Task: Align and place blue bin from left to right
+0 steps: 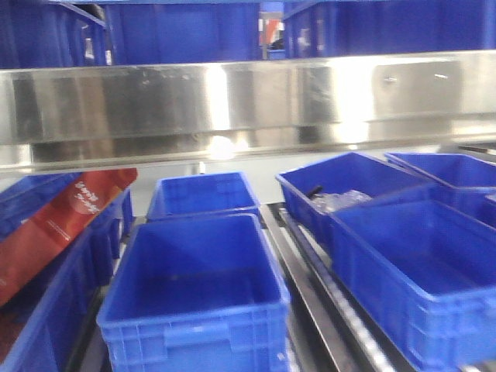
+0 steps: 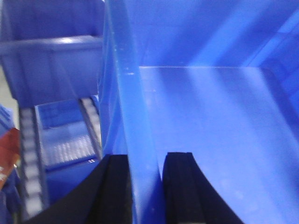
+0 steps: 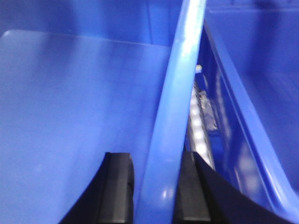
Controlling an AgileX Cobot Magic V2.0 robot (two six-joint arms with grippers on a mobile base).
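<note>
Two hands grip one blue bin [image 1: 198, 294], front centre: the left hand [image 2: 145, 163] is closed on its left wall, the right hand [image 3: 156, 161] on its right wall. One bin [image 1: 203, 198] sits behind it and three bins [image 1: 418, 271] to its right.

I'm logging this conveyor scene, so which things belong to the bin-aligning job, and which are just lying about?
Job: bright blue rectangular plastic bin, left gripper, right gripper.
Lying about: red printed package, other blue plastic bins, shiny steel shelf.
</note>
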